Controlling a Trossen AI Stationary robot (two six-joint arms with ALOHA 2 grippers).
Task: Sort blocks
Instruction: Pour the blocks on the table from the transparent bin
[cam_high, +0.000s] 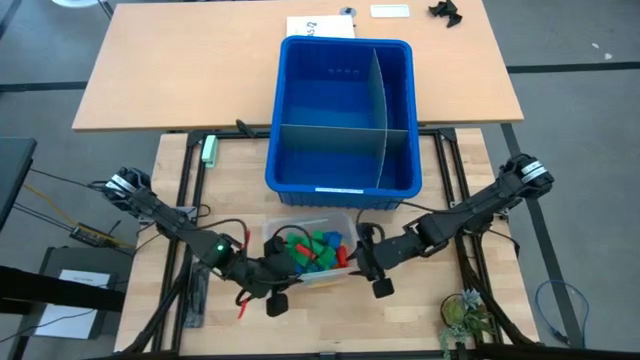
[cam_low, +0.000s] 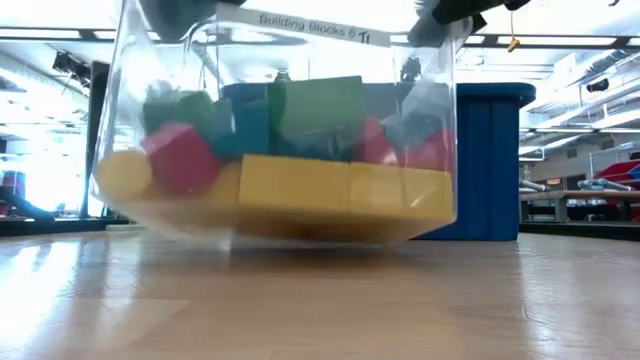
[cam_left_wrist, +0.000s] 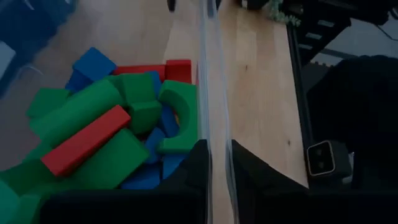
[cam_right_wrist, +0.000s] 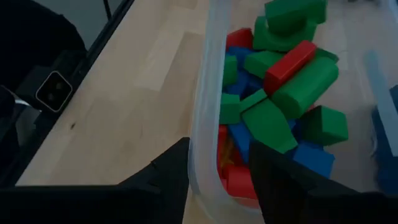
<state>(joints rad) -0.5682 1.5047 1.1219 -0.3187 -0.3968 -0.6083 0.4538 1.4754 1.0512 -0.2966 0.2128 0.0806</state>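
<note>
A small clear tub (cam_high: 310, 222) full of red, green, blue and yellow blocks (cam_left_wrist: 106, 130) is held up in the air over the near middle of the wooden table. It fills the low view (cam_low: 285, 130), where its bottom is clear of the table. My left gripper (cam_left_wrist: 219, 163) is shut on the tub's near wall at its left end (cam_high: 270, 275). My right gripper (cam_right_wrist: 221, 165) is open astride the same wall at its right end (cam_high: 365, 262). One of its fingers is inside among the blocks and one outside, and a gap shows beside the inner finger. My left gripper pinches the tub's near long wall (cam_left_wrist: 214, 140) close to the near left corner, one finger inside the tub and one outside. The fingers come slanting down from the table's left and lie along the wall. Only the clear wall is between them, no block.
A large blue bin (cam_high: 300, 110) with grey dividers stands just beyond the tub. A small plant (cam_high: 465, 315) sits at the near right corner, a green piece (cam_high: 209, 150) at the far left and a red bit (cam_high: 243, 310) near the left arm.
</note>
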